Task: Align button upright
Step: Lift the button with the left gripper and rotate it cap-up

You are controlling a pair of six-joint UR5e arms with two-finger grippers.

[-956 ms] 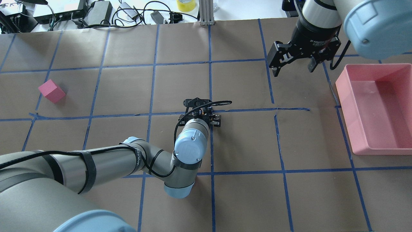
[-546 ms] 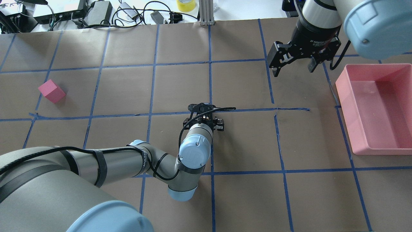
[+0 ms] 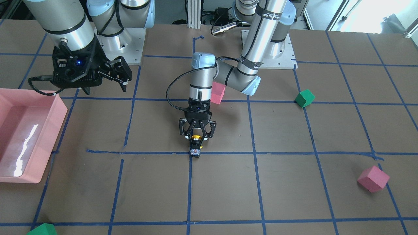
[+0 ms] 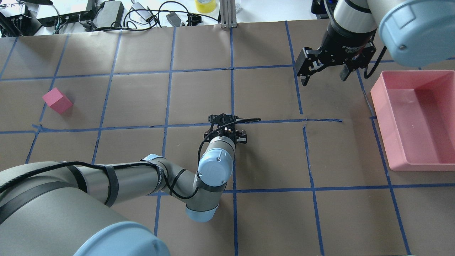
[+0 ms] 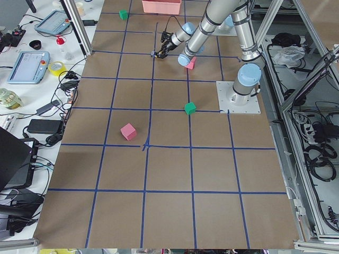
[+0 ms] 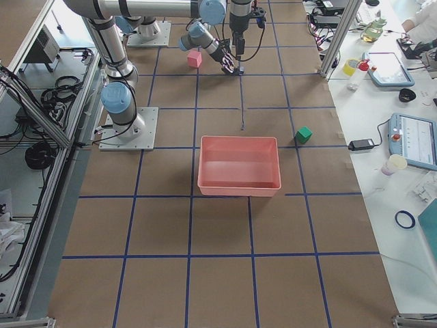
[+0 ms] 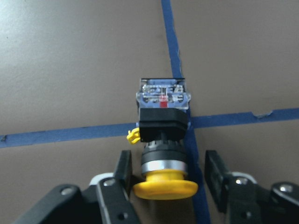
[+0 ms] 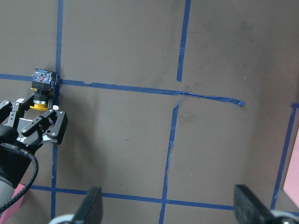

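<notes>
1. Since a second ago, the left arm has shifted a little toward the robot and to the right in the overhead view. Over the last half second it has hardly moved. The right arm holds its place.
2. The left pincer [image 3: 196, 137] sits low over the worktop [image 3: 294, 182] with its jaws open, one finger on each side of the button's yellow cap. The wrist view shows a gap beside the cap, so the pincer grips nothing yet.
3. The button [image 7: 162, 135] lies on its side on a crossing of blue tape lines [image 7: 56, 135]. Its cap faces the left pincer, and its clear contact block points away from it.
4. The right pincer [image 4: 323, 78] hangs wide open and empty. It is well apart from the button and near the pink tray [image 4: 392, 156].
5. Progress: the approach looks finished, with the left pincer lined up around the cap end. The button is not yet upright. By my judgement, everything that matters is still to do: closing on the button, lifting it, turning it and setting it down standing.
6. Writing: white lettering runs across the right pincer's black body in the overhead view, but it is too blurred to read with certainty. A strap on the left forearm also carries small lettering that is not legible. No readable label shows on the button.
</notes>
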